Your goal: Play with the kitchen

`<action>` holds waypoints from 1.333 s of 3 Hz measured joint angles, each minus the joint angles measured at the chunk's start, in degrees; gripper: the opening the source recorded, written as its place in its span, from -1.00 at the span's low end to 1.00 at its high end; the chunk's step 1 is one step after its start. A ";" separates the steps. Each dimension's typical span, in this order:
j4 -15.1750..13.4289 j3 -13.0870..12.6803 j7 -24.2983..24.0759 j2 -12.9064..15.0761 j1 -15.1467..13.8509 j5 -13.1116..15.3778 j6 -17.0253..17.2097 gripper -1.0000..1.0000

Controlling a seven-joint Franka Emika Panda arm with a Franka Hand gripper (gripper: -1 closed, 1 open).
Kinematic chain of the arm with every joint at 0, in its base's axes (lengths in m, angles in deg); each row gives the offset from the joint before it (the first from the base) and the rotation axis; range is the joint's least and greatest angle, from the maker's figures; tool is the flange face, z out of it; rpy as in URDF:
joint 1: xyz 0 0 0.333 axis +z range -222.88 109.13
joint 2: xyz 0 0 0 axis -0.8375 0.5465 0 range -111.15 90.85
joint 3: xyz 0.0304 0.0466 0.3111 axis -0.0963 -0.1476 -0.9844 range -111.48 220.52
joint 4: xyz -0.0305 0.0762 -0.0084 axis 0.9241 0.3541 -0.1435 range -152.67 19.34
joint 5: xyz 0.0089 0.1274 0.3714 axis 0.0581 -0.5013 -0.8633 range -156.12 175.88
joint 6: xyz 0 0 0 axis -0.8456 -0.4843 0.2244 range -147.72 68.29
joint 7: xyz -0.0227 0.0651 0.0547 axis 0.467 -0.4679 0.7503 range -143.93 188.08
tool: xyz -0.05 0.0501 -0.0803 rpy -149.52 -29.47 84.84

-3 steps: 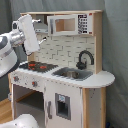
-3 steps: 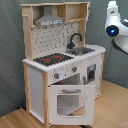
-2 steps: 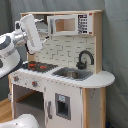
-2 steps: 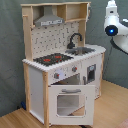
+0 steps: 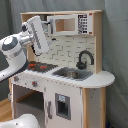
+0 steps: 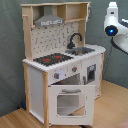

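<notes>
The kitchen point(image 5: 65, 80) is a white and light-wood toy set. It has a black-red stovetop point(image 5: 42, 66), a sink point(image 5: 72, 74), a black faucet point(image 5: 84, 59) and a microwave shelf on top. In the second exterior view the kitchen point(image 6: 60, 65) shows its grey hood point(image 6: 49, 21), pegboard back and windowed oven door point(image 6: 70, 102), which hangs partly open. My gripper point(image 5: 46, 31) is held up at the kitchen's upper left, above the stovetop and beside the microwave shelf. It holds nothing that I can see.
My white arm point(image 5: 12, 50) reaches in from the first exterior view's left. A part of the arm with a blue light point(image 6: 111, 27) shows at the second exterior view's upper right. A grey curtain hangs behind the kitchen, which stands on a wooden floor point(image 6: 112, 107).
The hand has shifted a little toward the first exterior view's right, closer to the kitchen's upper shelf. The kitchen itself has not moved.
</notes>
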 joint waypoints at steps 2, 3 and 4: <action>0.84 2.24 -7.54 4.57 -0.88 -0.07 -4.45 1.00; 3.06 2.36 -7.92 9.25 -1.94 -0.09 -6.69 1.00; 6.30 0.67 -7.95 13.67 -2.10 -0.92 -7.69 1.00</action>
